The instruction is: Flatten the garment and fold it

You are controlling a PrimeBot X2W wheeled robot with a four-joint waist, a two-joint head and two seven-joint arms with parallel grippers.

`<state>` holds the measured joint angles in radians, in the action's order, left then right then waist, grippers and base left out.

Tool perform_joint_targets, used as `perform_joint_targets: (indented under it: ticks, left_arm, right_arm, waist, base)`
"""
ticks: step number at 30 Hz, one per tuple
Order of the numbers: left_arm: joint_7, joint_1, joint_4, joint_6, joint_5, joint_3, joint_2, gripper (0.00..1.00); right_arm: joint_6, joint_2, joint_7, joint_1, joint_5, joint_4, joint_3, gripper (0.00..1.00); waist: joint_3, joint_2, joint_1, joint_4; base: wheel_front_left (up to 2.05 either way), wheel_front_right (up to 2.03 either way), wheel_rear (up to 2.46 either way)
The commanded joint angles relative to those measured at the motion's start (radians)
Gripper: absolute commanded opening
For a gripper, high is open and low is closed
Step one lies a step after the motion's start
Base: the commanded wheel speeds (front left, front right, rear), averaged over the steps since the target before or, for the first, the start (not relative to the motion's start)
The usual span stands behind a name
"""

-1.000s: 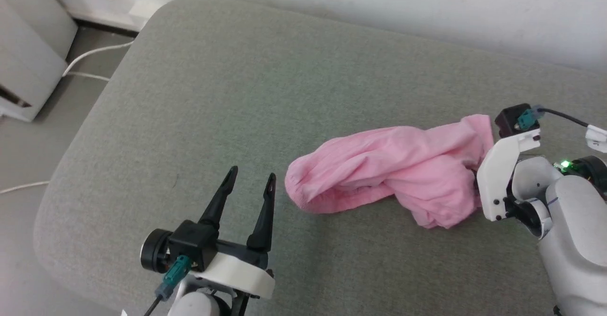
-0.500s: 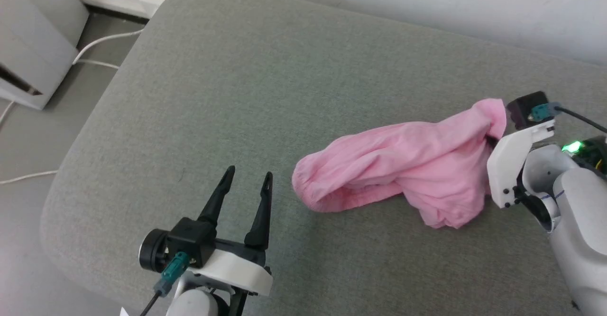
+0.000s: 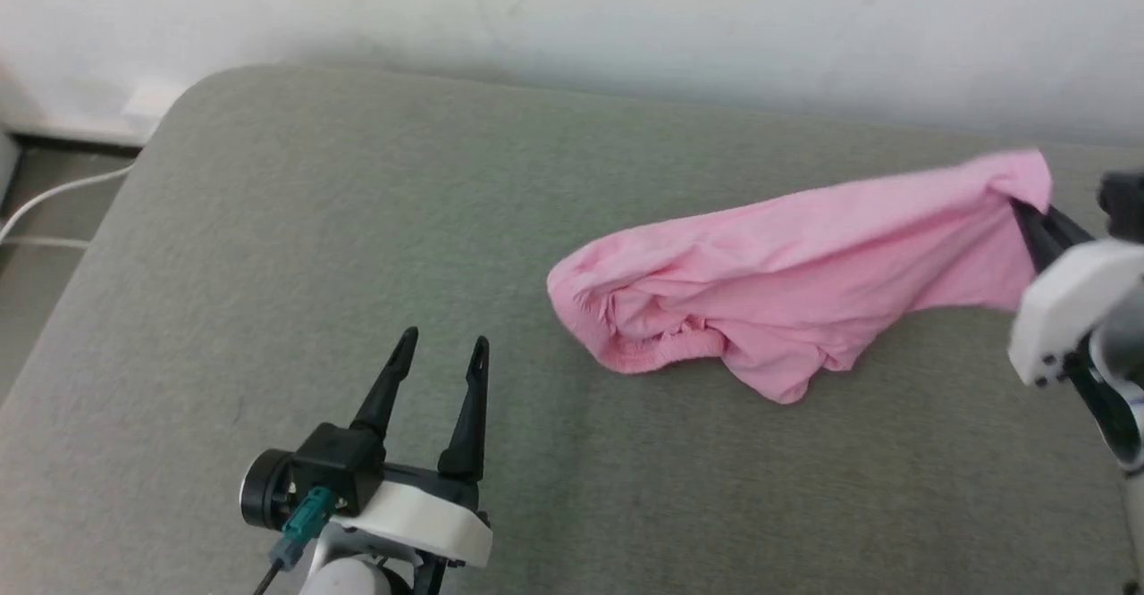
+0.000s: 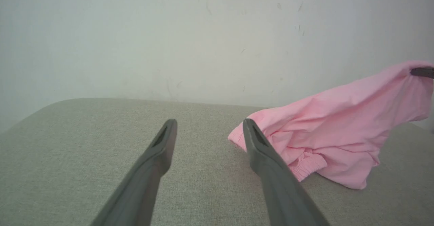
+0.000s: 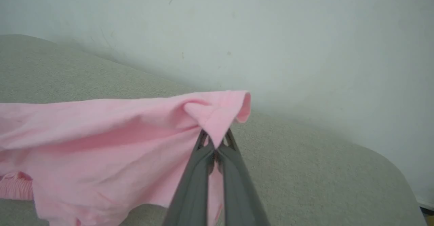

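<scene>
Right gripper [image 5: 214, 144] clamps one raised end of the pink garment [image 3: 786, 282]; left gripper [image 3: 444, 341] hovers nearby, jaws spread wide.

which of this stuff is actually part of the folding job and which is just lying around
Part of the job:
- pink shirt, bunched, one end lifted
- right gripper, shut on that end
- left gripper, open, apart from the shirt
- grey cushion, the work surface

Just lying about:
- white cable on the floor
- wall behind
</scene>
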<state>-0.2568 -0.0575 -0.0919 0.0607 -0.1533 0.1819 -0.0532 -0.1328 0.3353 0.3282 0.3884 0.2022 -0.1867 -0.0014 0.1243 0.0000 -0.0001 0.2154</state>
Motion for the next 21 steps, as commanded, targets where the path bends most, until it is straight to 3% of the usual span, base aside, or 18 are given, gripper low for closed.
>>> perform_joint_targets:
  ticks: [1, 10, 14, 15, 16, 21]
  left_arm:
    - [-0.005, 0.014, 0.003, 0.005, 0.010, -0.005, 0.003, 1.00]
    - [-0.005, 0.008, 0.002, 0.009, 0.007, -0.001, 0.003, 1.00]
    - [-0.005, 0.003, -0.002, 0.011, 0.004, 0.004, 0.003, 1.00]
    - [-0.005, 0.003, -0.003, 0.012, 0.004, 0.005, 0.003, 1.00]
    - [-0.005, 0.004, -0.006, 0.013, 0.004, 0.006, 0.003, 1.00]
    - [-0.005, 0.003, -0.009, 0.018, 0.011, 0.006, 0.003, 1.00]
  right_arm:
    - [0.002, -0.009, 0.011, -0.034, -0.009, 0.024, -0.023, 0.00]
    - [0.002, -0.148, 0.176, -0.296, -0.111, 0.112, -0.274, 0.00]
    - [0.002, -0.196, 0.192, -0.364, -0.134, 0.073, -0.293, 0.00]
    - [0.002, -0.199, 0.188, -0.373, -0.136, 0.063, -0.282, 0.24]
    - [0.002, -0.203, 0.177, -0.377, -0.136, 0.055, -0.278, 1.00]
    - [0.002, -0.218, 0.038, -0.342, -0.113, 0.087, -0.244, 1.00]
  waist:
    - [-0.047, 0.0000, 0.0001, -0.083]
    - [-0.043, 0.0000, 0.0001, -0.146]
    - [-0.041, 0.0000, 0.0001, -0.151]
    - [-0.041, 0.0000, 0.0001, -0.152]
    - [-0.041, 0.0000, 0.0001, -0.153]
    - [-0.040, 0.0000, 0.0001, -0.169]
  base:
    - [0.00, 0.00, 0.00]
    - [0.00, 0.00, 0.00]
    - [0.00, 0.00, 0.00]
    - [0.00, 0.00, 0.00]
    - [0.00, 0.00, 0.00]
    - [0.00, 0.00, 0.00]
